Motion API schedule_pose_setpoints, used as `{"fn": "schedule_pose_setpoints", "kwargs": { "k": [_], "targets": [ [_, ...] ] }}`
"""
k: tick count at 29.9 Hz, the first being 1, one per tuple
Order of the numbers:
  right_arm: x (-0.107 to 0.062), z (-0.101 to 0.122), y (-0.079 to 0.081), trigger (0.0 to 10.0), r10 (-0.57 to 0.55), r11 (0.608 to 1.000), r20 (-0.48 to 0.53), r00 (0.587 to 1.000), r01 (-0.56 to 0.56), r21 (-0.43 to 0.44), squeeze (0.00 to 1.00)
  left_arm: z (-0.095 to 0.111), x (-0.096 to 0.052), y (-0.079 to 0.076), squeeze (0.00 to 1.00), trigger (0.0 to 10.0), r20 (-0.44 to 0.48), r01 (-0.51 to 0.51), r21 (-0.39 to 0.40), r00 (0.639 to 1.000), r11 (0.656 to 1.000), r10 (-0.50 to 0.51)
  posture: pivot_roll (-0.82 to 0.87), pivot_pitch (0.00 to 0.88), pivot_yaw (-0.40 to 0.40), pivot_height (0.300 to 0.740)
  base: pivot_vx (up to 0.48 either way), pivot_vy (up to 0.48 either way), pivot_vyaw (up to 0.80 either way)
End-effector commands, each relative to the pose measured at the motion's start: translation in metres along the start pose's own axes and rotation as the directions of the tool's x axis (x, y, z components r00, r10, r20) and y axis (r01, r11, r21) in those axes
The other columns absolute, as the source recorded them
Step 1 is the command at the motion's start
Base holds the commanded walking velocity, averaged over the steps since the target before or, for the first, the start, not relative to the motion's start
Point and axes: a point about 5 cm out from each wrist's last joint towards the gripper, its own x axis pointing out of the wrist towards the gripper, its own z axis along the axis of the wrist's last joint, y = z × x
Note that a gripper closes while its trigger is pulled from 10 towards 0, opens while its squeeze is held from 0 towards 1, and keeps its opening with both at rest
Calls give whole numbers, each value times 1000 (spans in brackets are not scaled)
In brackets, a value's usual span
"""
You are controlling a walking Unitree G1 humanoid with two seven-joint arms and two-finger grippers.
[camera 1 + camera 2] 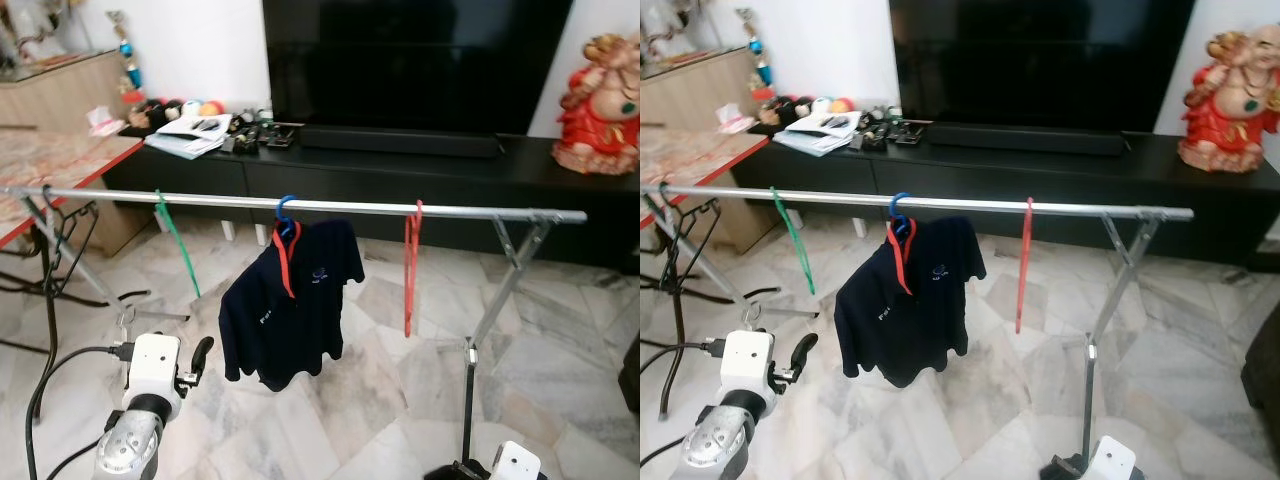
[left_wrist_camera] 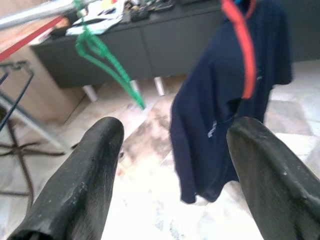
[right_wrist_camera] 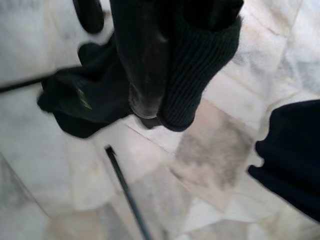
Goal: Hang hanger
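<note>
With the blue plastic hanger [image 1: 287,212] carrying a navy polo shirt [image 1: 290,300] already hooked on the silver metal rail [image 1: 300,205], we judge hanging complete; our left gripper [image 2: 172,150], spread and empty, need only withdraw.

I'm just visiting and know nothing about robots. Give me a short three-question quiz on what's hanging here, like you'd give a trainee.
1. True or false: the navy shirt hangs on a red hanger.
2. How many hangers are on the silver rail?
   A. two  B. three  C. four
3. Fill in: in the left wrist view, the left gripper has its fingers ____.

Key
1. False. Its hanger is the blue hanger; the red on the shirt is its collar.
2. B. The green hanger and the red hanger are bare, and the blue one carries the shirt.
3. Open, with the shirt seen between them.
</note>
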Motion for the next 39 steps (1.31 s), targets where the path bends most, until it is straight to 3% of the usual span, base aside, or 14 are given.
{"fn": "schedule_pose_setpoints", "kwargs": {
  "k": [1,8,16,24,34,39],
  "targets": [
    [0,0,5,10000,8,1000,6,1000,-8,3,0,7,3,5,0,10000,9,-6,19,1000,1000,6,177,0,90,740,0,345,0],
    [0,2,8,10000,20,1000,10,1000,-20,-11,0,10,4,1,0,10000,15,-5,7,1000,1000,5,182,0,82,740,0,342,0],
    [1,7,12,10000,28,999,23,999,-28,-20,0,9,1,-10,0,10000,9,47,-34,999,998,-47,193,0,70,740,0,0,0],
    [2,11,15,10000,55,998,40,998,-54,-40,0,14,2,-7,0,10000,24,8,-62,1000,998,-7,192,0,61,740,0,0,0],
    [3,14,22,10000,121,984,24,992,-116,-136,0,17,5,-5,0,10000,31,-23,-70,999,997,26,201,0,48,740,117,0,208],
    [3,14,24,10000,119,987,20,993,-116,-112,0,19,7,-6,0,10000,37,-21,-73,999,997,23,198,0,46,740,312,0,415]
  ]
}}
